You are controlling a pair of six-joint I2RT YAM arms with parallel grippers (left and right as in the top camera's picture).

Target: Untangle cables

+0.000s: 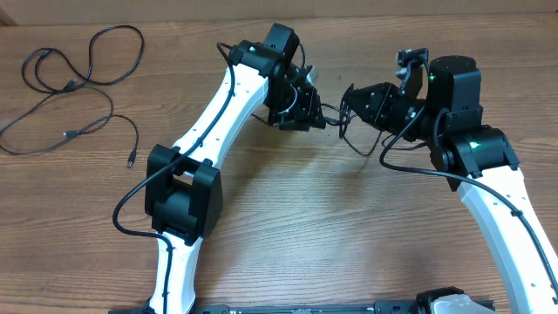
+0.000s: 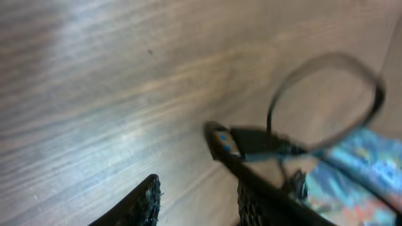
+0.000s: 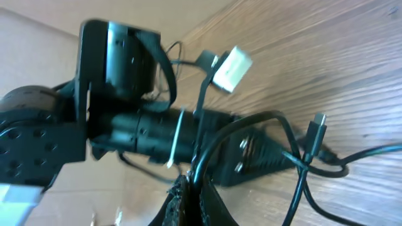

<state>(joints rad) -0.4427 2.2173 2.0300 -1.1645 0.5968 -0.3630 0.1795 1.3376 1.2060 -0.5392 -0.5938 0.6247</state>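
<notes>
A small tangle of thin black cables [image 1: 335, 115] hangs between my two grippers above the table's middle. My right gripper [image 3: 191, 185] is shut on one black cable [image 3: 210, 150], which rises from its fingers and loops over to a small plug [image 3: 317, 129]. My left gripper [image 1: 305, 112] faces it from the left. In the left wrist view the left gripper [image 2: 198, 186] stands open with bare wood showing between its fingers. A plug end [image 2: 251, 141] and a cable loop [image 2: 326, 100] lie just past its right finger [image 2: 257, 204].
Loose black cables [image 1: 78, 78] lie in curves at the table's far left, ending near a plug [image 1: 131, 161]. A white tag [image 3: 232, 68] sticks up from the left arm's head [image 3: 144, 125]. The arms' own thicker wires [image 1: 131, 201] run along their links.
</notes>
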